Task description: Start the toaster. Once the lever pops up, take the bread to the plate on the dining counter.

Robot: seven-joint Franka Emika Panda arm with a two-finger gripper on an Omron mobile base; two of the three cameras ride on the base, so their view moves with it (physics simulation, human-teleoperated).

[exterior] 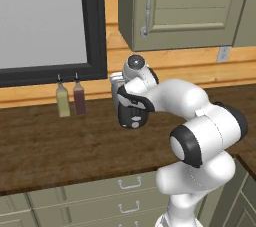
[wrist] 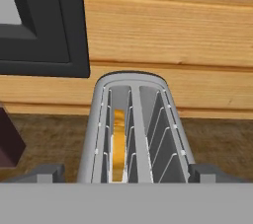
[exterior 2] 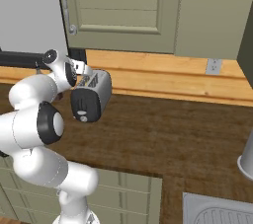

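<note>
One silver toaster [exterior 2: 91, 95] stands on the dark wood surface [exterior 2: 168, 134] by the plank wall, two slots up. Bread [wrist: 118, 144] sits upright in the left slot in the hand view. Jaws [wrist: 126, 174] hang wide open above the toaster's near end, holding nothing. Two bottles [exterior: 70, 99] stand under the window.

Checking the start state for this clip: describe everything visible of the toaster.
The toaster is small, rounded and silver with a black end panel. It stands upright on the dark wood worktop near the wooden wall. From the hand view, its two wire-lined slots face up; the left one holds the bread, sunk inside. The gripper's fingertips flank it, open.
</note>
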